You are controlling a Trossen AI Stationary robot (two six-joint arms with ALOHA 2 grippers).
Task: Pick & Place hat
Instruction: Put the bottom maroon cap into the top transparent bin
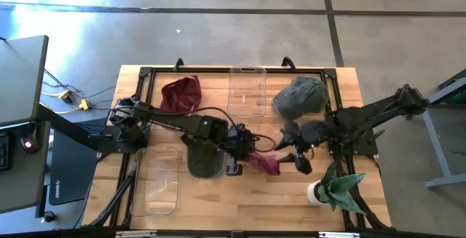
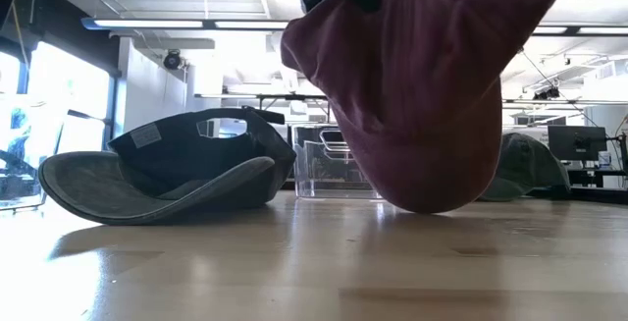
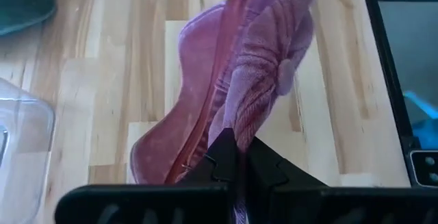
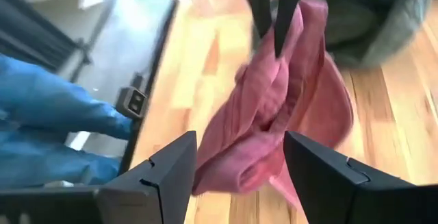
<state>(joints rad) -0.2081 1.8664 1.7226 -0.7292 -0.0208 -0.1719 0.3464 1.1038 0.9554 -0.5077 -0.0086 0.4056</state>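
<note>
Two arms meet over the middle of the table (image 1: 342,78), near its front. The left arm reaches in from the left edge, stretched long and low across the wood, and the left gripper (image 1: 247,149) has its fingers pinched tight on the maroon hat (image 1: 266,164). In the left wrist view the two dark fingers (image 3: 233,162) are squeezed together on a fold of the fabric, so it's a proper grip. The right arm comes in from the right side, bent back on itself, and the right gripper (image 1: 297,156) sits just beside the hat with its jaws spread wide. The right wrist view shows its two fingers (image 4: 174,172) well apart, with the cloth bunched between them but not clamped.

Containers: a clear bin (image 1: 247,89) stands at the back centre, and a second clear bin (image 1: 162,180) sits front left. I can't make out anything inside either one.

The maroon hat hangs crumpled from the left gripper. In the low view it droops with the rounded crown (image 2: 432,105) at the bottom, right at the tabletop, though I can't tell if it touches. Its long axis runs roughly up and down.

Other hats around: a dark cap (image 1: 204,156) lies under the left arm, a red hat (image 1: 182,94) back left, and a grey-green hat (image 1: 300,97) back right. A small potted plant (image 1: 336,188) is at front right.
</note>
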